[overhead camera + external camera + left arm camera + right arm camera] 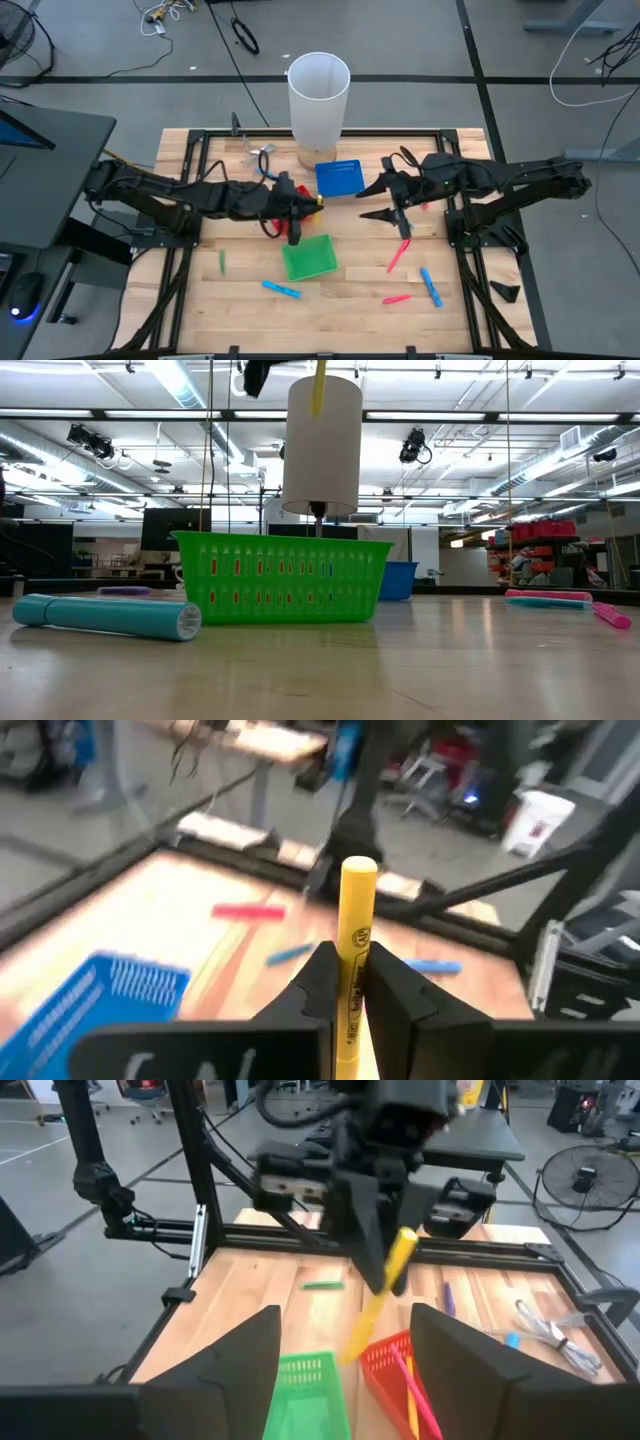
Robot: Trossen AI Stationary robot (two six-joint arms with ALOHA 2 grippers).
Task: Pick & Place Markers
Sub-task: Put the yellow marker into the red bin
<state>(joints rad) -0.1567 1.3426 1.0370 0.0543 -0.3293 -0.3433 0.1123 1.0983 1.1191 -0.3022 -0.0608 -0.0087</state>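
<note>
The left gripper (pixel 345 982) hangs over the middle of the table, its fingers pinched tight on a yellow marker (pixel 355 935), which the right wrist view shows slanting down above the red basket (pixel 392 1365) with pink markers already inside. The green basket (pixel 307 257) sits just beside the red one, and the blue basket (pixel 339 177) stands a little behind, near the tall white cylinder (pixel 319 98). The right gripper (pixel 392 199) waits beside the blue basket, its fingers spread wide and holding nothing. Loose markers lie scattered around: a green one (pixel 222 261), a light blue one (pixel 281 289) in front of the green basket, and pink (pixel 399 254) and blue (pixel 430 286) ones toward the right
</note>
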